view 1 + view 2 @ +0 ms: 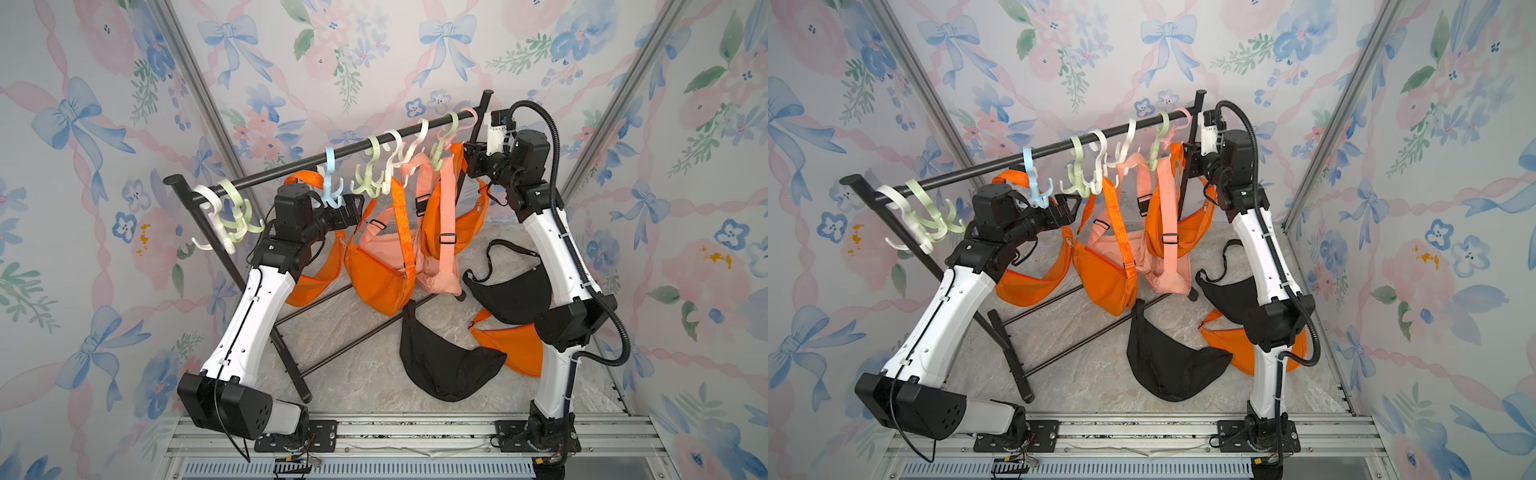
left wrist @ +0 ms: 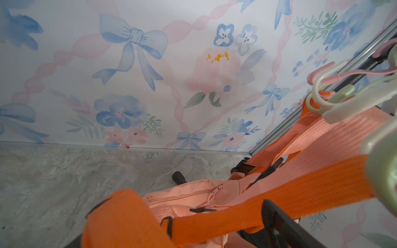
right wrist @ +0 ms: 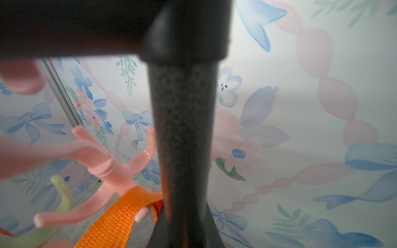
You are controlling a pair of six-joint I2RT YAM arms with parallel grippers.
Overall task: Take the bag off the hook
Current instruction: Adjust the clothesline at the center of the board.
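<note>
Several bags hang by their straps from plastic hooks on a black rail [image 1: 291, 166]: an orange bag [image 1: 378, 282], a peach bag [image 1: 436, 266], and a rightmost orange bag [image 1: 465, 224] whose strap [image 3: 116, 219] loops over a prong of the pink hook [image 3: 111, 169]. My right gripper [image 3: 184, 225] is at the rail's right end. Its jaws press both sides of the rack's upright post [image 3: 182, 128], right beside that strap. My left gripper [image 2: 176, 234] is open under the rail, with an orange strap [image 2: 236, 210] crossing between its fingers untouched.
Another orange bag [image 1: 316, 282] hangs behind my left arm. On the marble floor lie two black bags [image 1: 444, 361] [image 1: 511, 291] and an orange one [image 1: 511, 345]. Bare white and green hooks [image 1: 224, 216] crowd the rail's left end. Floral walls close in on three sides.
</note>
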